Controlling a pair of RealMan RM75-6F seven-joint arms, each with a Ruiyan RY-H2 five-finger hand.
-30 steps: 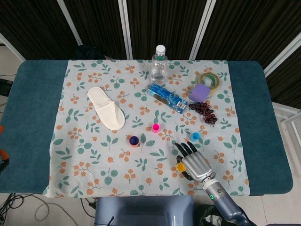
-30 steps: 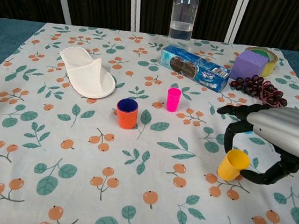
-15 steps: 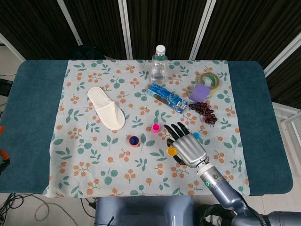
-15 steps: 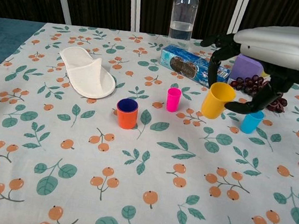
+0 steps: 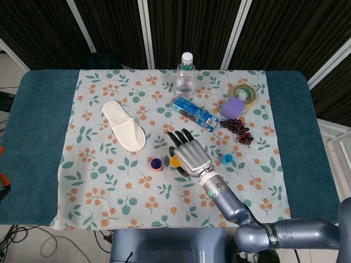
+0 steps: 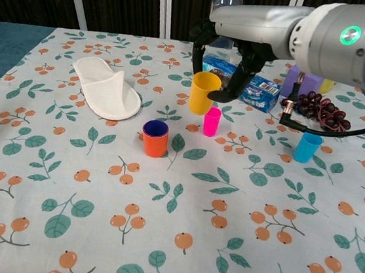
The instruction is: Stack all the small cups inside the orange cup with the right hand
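Observation:
My right hand [image 5: 189, 154] [image 6: 237, 31] grips the yellow cup [image 6: 204, 93] [image 5: 175, 161] and holds it in the air, above and just right of the orange cup [image 6: 154, 138] [image 5: 156, 164]. The orange cup stands upright on the cloth with a dark blue cup nested inside. A pink cup [image 6: 211, 121] stands just below and right of the yellow one; the hand hides it in the head view. The light blue cup [image 6: 307, 148] [image 5: 227, 159] stands alone further right. My left hand is at the left edge of the head view.
A white slipper [image 5: 124, 125] lies left of the cups. Behind them are a blue cookie box [image 5: 195, 113], a water bottle [image 5: 186, 75], a purple block [image 5: 232, 108], a tape roll [image 5: 244, 92] and dark grapes [image 5: 238, 130]. The flowered cloth [image 5: 104, 186] covers the table.
My right hand lifted the yellow cup off the cloth at the front right and carried it left and up, past the light blue cup, to beside the orange cup.

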